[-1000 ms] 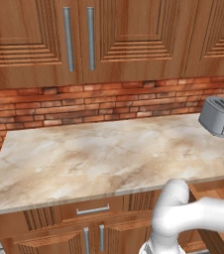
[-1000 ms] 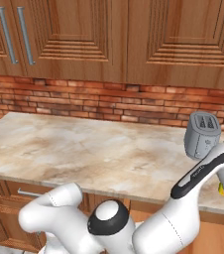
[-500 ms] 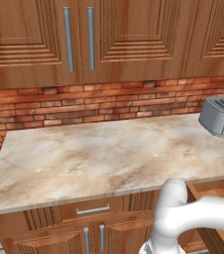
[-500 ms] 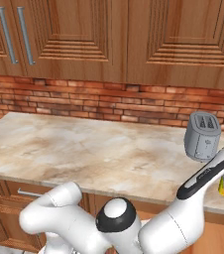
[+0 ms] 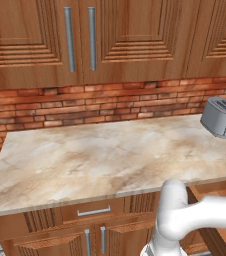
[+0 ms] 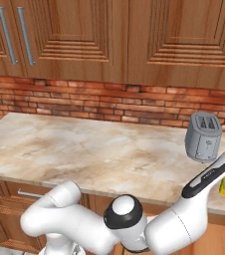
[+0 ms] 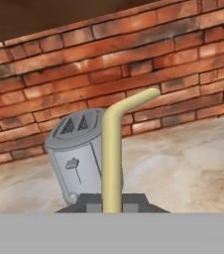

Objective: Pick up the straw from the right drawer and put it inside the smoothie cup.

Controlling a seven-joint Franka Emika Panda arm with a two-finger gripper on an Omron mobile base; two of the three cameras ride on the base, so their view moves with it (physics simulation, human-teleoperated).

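Above the counter's [image 5: 85, 170] right end, facing the toaster [image 7: 79, 158] near the back edge, the gripper [image 7: 112, 204] is clamped shut on the bent straw [image 7: 112, 158], holding it upright, probably so that its lower end can enter the cup.
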